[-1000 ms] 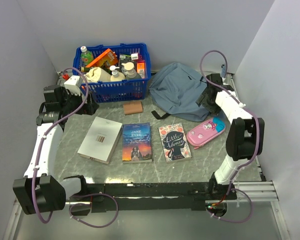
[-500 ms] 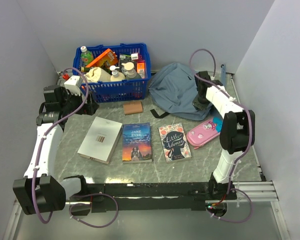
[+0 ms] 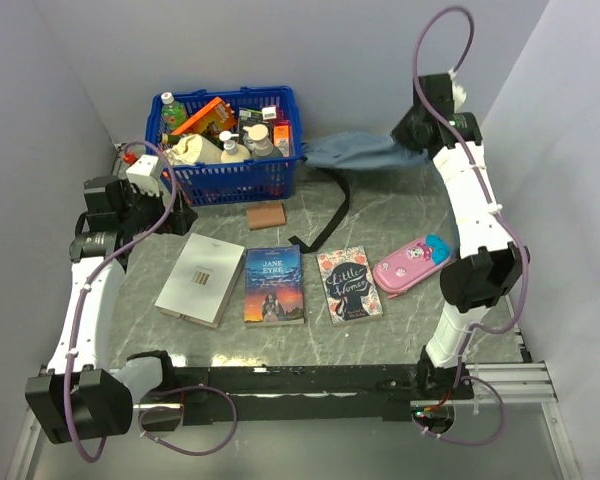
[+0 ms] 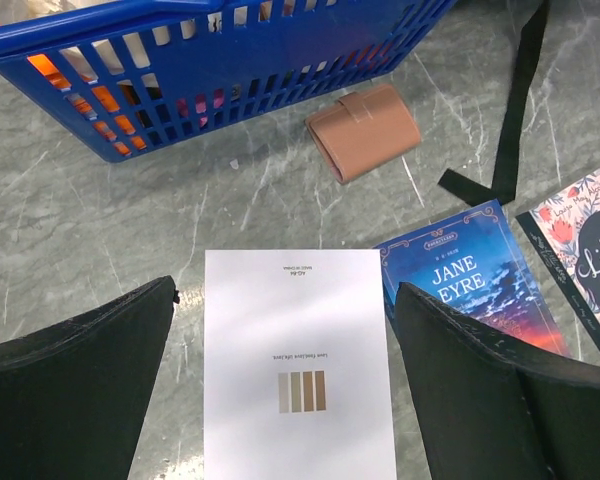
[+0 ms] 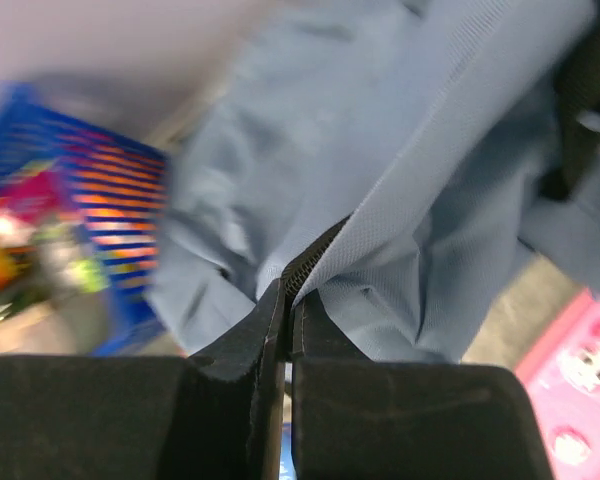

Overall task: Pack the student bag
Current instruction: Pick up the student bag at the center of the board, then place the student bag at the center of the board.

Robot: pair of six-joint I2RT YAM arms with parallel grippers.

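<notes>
Pinching the student bag at its edge are right jaws; left jaws apart.

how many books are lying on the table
3, in a row near the front: a white-covered book on the left, Jane Eyre in the middle, Little Women on the right. The crowded blue basket could hide more.

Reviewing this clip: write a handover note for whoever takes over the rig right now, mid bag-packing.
Right gripper: shut on the bag at its zipper edge, holding it up at the back right; a strap trails on the table.
Left gripper: open, empty, over the white book.
Done: nothing packed.
Left: white book, Jane Eyre, Little Women and pencil case lie on the table, to be loaded.
</notes>
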